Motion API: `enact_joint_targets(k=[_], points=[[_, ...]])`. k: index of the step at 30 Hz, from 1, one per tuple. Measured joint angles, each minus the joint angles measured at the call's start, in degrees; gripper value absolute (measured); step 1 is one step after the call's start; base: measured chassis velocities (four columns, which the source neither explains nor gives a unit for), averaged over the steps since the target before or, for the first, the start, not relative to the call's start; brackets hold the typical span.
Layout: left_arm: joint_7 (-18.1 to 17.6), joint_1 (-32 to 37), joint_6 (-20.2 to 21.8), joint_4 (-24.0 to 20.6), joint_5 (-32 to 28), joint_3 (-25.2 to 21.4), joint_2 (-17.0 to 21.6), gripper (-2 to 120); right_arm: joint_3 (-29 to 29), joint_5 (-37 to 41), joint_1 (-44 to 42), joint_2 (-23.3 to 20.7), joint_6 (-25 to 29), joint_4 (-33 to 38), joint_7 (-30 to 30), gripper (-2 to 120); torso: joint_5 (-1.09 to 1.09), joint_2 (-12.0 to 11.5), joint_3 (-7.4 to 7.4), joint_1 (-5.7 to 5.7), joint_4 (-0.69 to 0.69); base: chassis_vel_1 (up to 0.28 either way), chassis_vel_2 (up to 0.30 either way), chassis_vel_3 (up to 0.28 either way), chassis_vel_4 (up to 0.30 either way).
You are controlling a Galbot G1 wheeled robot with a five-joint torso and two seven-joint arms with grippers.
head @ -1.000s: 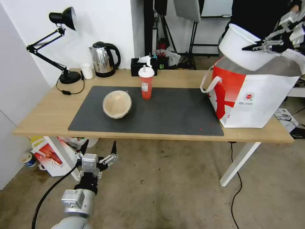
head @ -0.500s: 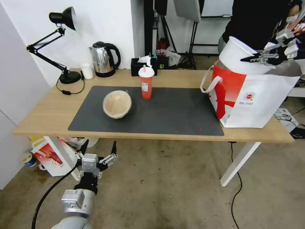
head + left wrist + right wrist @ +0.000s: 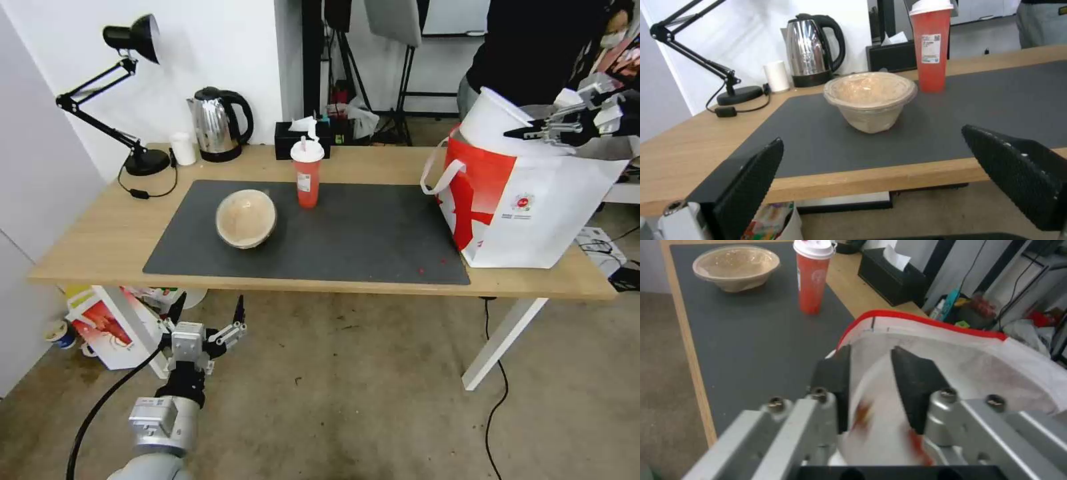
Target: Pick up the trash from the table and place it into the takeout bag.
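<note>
White plastic bowl (image 3: 490, 120): tilted, mouth toward right end effector (image 3: 517, 133), half inside takeout bag (image 3: 533, 207). Right end effector: narrow, pinching bowl rim. Left end effector (image 3: 207, 308): spread wide, below surface (image 3: 100, 240) edge.

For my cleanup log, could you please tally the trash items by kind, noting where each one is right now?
Bowls: 2, the white plastic bowl held in the right hand at the takeout bag mouth, and the tan bowl on the mat.
Cups: 1, the red cup on the mat.
Total: 3.

The white bowl (image 3: 490, 120) was half sunk inside the takeout bag (image 3: 533, 213), its red scraps blurred in the right wrist view.
</note>
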Motion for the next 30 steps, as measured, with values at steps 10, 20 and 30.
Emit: enact_joint_targets(k=[10, 20, 30], points=[[0.0, 0.0, 0.0, 0.0, 0.0, 0.0, 0.0, 100, 0.2, -0.9, 0.5, 0.2, 0.1, 0.0, -0.1, 63, 0.0, 0.0, 0.0, 0.0, 0.0, 0.0, 0.0, 0.0, 0.0], [0.0, 0.0, 0.0, 0.0, 0.0, 0.0, 0.0, 100, 1.0, -1.3, 0.8, 2.1, 0.7, -1.4, 0.2, 99, 0.0, 0.0, 0.0, 0.0, -0.01, 0.0, 0.0, 0.0, 0.0], [0.0, 0.0, 0.0, 0.0, 0.0, 0.0, 0.0, 100, 14.9, 9.4, -6.2, 2.8, 4.2, 6.1, 21.2, 100, 0.0, 0.0, 0.0, 0.0, -0.02, 0.0, 0.0, 0.0, 0.0]])
